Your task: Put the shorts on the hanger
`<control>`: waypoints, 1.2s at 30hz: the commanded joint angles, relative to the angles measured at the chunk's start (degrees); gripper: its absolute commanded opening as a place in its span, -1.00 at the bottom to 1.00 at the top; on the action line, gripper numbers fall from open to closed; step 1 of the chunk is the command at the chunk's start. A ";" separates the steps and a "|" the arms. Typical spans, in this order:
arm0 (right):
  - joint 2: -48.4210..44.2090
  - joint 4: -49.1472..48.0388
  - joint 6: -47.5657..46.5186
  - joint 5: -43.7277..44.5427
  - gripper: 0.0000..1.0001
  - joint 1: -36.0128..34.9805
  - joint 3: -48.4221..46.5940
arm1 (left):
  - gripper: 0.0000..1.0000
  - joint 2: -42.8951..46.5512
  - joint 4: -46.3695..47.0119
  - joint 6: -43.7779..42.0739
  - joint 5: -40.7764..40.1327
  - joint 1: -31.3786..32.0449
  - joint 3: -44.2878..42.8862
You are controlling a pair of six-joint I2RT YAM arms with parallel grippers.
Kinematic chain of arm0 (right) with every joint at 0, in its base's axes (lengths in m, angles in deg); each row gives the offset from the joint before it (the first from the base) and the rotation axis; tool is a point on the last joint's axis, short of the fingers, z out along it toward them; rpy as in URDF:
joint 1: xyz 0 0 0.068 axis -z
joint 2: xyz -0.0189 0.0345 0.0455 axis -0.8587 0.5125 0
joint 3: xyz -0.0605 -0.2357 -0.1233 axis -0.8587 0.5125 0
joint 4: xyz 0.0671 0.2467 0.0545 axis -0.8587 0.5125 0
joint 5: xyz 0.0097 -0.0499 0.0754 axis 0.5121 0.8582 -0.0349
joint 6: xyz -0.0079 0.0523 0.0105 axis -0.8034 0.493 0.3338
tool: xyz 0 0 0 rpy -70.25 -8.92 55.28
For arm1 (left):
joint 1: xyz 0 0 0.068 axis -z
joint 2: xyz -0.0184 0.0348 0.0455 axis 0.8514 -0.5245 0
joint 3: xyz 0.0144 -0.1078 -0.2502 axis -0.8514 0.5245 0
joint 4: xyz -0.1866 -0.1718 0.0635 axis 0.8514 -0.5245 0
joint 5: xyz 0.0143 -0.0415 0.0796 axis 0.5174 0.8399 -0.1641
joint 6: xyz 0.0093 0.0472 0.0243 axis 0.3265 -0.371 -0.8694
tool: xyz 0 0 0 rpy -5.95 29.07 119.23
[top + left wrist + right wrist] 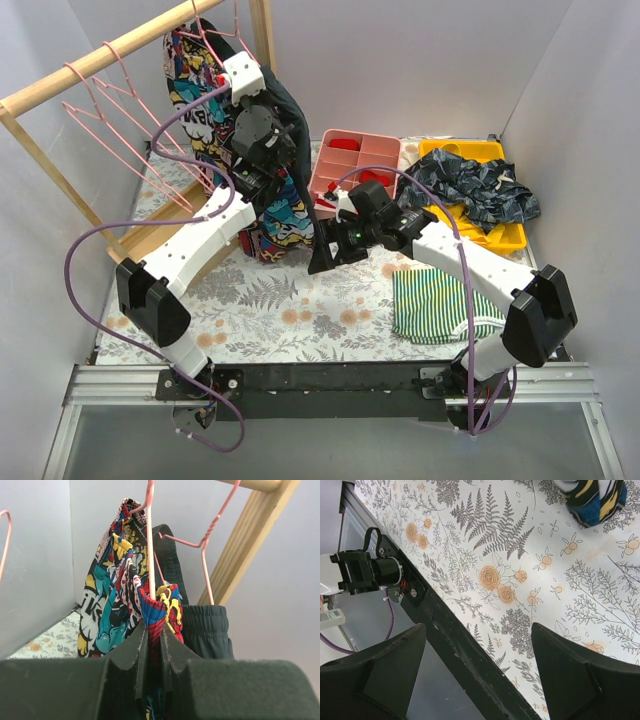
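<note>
Left gripper (153, 630) clamped on comic-print shorts (107, 615), 11 o'clock; right gripper (477, 630) apart, empty. Risk: uneven drape may slide off pink hanger (150, 555).

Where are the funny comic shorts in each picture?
Top view: upper left, the shorts hang below the wooden rail.
Left wrist view: in the middle, draped on the pink hanger and pinched by the left claw.
Right wrist view: only a small bit shows, in the top right corner.
Shared landmark: the flowery table cover is in all three.
</note>
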 commanded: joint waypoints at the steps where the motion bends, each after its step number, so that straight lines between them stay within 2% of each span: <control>1: -3.69 0.33 0.45 1.53 0.86 0.06 0.91 | -1.00 -0.73 -4.14 4.12 3.93 -1.99 -2.82; 13: -7.29 2.62 0.19 5.57 0.86 -0.03 1.88 | -1.00 0.32 -17.05 16.06 9.02 -4.54 -0.45; 16: -8.43 3.49 0.10 7.42 0.89 -0.03 1.18 | -0.35 1.29 -20.92 18.18 9.99 -4.54 -0.72; 17: -8.61 3.67 0.10 7.77 0.89 -0.03 0.92 | -0.21 1.64 -22.59 18.62 10.25 -4.54 -0.63; 18: -8.61 4.11 0.02 8.30 0.89 -0.03 0.65 | 0.03 2.43 -23.21 18.98 10.78 -4.54 -0.37; 19: -8.52 4.37 -0.16 8.56 0.90 -0.03 0.21 | 0.20 2.87 -23.65 19.50 11.13 -4.54 -0.37; 20: -8.52 4.72 -0.16 8.65 0.90 -0.03 -0.75 | 0.38 3.31 -27.40 21.51 12.53 -4.54 -0.54; 21: -8.35 5.77 -0.25 9.70 0.90 -0.03 -1.28 | 0.71 4.18 -29.09 22.49 13.67 -4.54 -1.32; 22: -8.35 6.22 -0.25 10.32 0.90 -0.11 -1.81 | 0.88 4.71 -30.93 23.80 14.73 -4.36 -1.77; 23: -8.52 6.66 -0.25 10.76 0.90 -0.03 -2.86 | 0.96 5.33 -34.78 26.25 17.52 -3.75 -2.12; 28: -11.24 7.36 -0.07 16.82 0.93 -0.03 -4.53 | 0.96 8.93 -41.66 27.50 19.48 2.13 -1.95; 32: -13.96 7.71 0.36 22.88 0.96 -0.03 -4.80 | 0.96 11.74 -46.67 28.64 20.37 9.15 -1.16; 36: -20.01 7.45 2.73 33.95 0.97 -0.03 -2.08 | 0.96 14.12 -52.04 32.77 24.40 12.42 0.86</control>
